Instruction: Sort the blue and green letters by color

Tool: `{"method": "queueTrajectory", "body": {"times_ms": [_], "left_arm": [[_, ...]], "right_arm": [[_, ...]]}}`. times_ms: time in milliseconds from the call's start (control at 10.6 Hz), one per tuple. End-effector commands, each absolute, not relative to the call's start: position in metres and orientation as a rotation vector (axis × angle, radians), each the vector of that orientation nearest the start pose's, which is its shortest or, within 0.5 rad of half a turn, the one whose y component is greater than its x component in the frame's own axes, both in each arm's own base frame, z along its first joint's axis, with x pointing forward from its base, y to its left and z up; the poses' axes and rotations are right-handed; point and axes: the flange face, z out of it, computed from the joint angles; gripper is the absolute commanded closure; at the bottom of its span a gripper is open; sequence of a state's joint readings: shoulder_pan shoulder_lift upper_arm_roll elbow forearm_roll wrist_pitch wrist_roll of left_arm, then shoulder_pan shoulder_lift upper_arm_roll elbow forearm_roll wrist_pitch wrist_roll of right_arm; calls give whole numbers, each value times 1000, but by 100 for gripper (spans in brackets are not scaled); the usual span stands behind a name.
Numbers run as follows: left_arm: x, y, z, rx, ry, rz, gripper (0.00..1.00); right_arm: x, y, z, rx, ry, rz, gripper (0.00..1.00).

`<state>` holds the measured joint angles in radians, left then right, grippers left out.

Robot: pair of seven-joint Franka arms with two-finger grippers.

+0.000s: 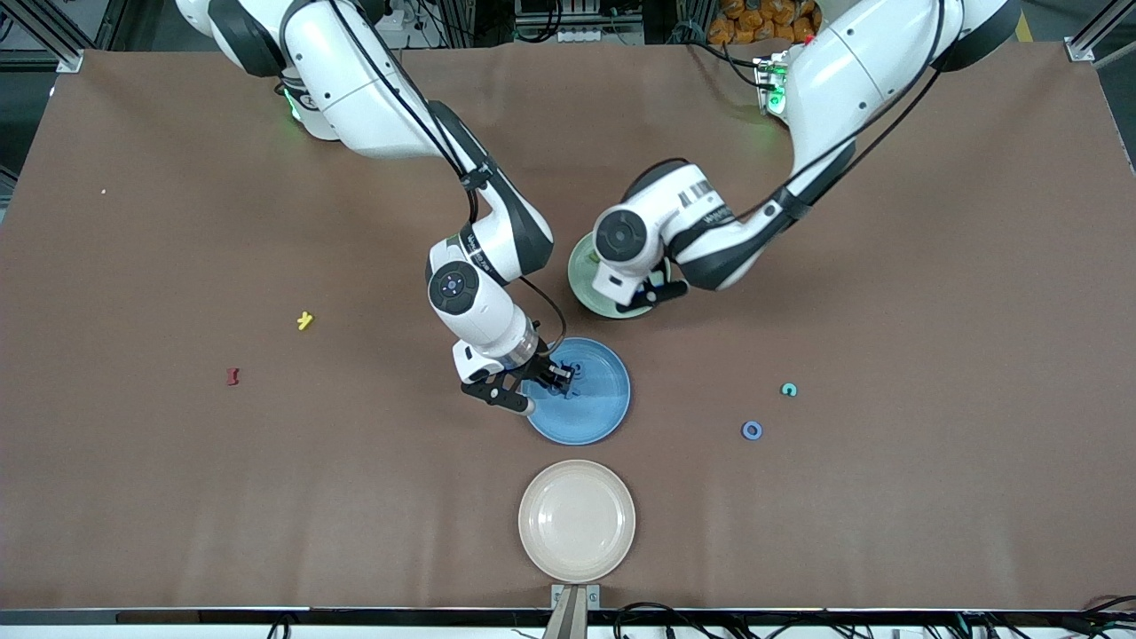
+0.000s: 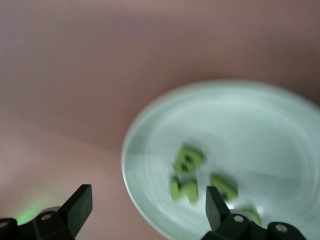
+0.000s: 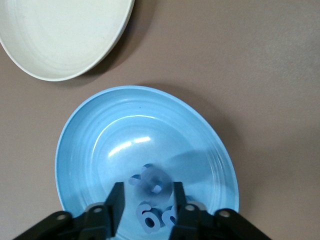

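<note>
My left gripper [image 1: 655, 291] [image 2: 147, 205] hangs over the pale green plate [image 1: 580, 266] [image 2: 250, 125], open wide and holding nothing. Several olive green letters [image 2: 188, 159] lie in that plate. Over the blue plate [image 1: 596, 410] [image 3: 100, 145], my right gripper [image 1: 557, 374] [image 3: 147, 200] is open; a blurred blue letter [image 3: 155, 182] shows loose between its fingers, and three more blue letters [image 3: 150, 217] rest in the plate below. A blue ring letter [image 1: 752, 430] lies on the table toward the left arm's end.
A cream plate [image 1: 577, 520] [image 3: 60, 35] sits nearer the front camera than the blue plate. A teal letter [image 1: 788, 389] lies close to the blue ring. Toward the right arm's end lie a yellow letter [image 1: 304, 320] and a dark red letter [image 1: 233, 376].
</note>
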<state>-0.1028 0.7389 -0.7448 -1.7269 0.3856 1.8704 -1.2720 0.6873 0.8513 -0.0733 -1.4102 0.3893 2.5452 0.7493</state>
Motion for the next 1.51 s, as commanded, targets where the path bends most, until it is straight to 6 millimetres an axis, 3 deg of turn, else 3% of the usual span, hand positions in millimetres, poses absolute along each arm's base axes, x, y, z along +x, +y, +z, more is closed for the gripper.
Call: {"method": "queueTrajectory", "body": {"times_ms": [0, 189, 283, 378, 472, 661, 756, 850, 1039, 1228, 1417], "left_arm": [[513, -387, 235, -2826, -564, 381, 0], [555, -368, 257, -2844, -705, 322, 0], [571, -357, 266, -2849, -763, 305, 0], [588, -344, 280, -2861, -826, 286, 0], [606, -317, 293, -2856, -905, 270, 0], [618, -292, 305, -2843, -985, 272, 0], [620, -287, 305, -2831, -1011, 269, 0], [628, -267, 303, -2810, -1057, 273, 0], [626, -256, 302, -2772, -1048, 305, 0], [632, -238, 303, -2769, -1059, 302, 0], [622, -227, 310, -2777, -970, 293, 0]], "right_arm": [[621, 439, 221, -2736, 573, -132, 0], [626, 429, 223, -2761, 566, -127, 0], [634, 413, 224, -2808, 538, -121, 0], [643, 394, 227, -2853, 502, -111, 0], [654, 372, 229, -2886, 472, -110, 0], [679, 326, 233, -2916, 396, -146, 0], [691, 299, 234, -2928, 364, -164, 0], [706, 260, 235, -2974, 303, -202, 0], [722, 175, 228, -3136, 160, -119, 0], [740, 98, 247, -3210, -33, -92, 0], [748, 43, 273, -3240, -130, -56, 0]]}}
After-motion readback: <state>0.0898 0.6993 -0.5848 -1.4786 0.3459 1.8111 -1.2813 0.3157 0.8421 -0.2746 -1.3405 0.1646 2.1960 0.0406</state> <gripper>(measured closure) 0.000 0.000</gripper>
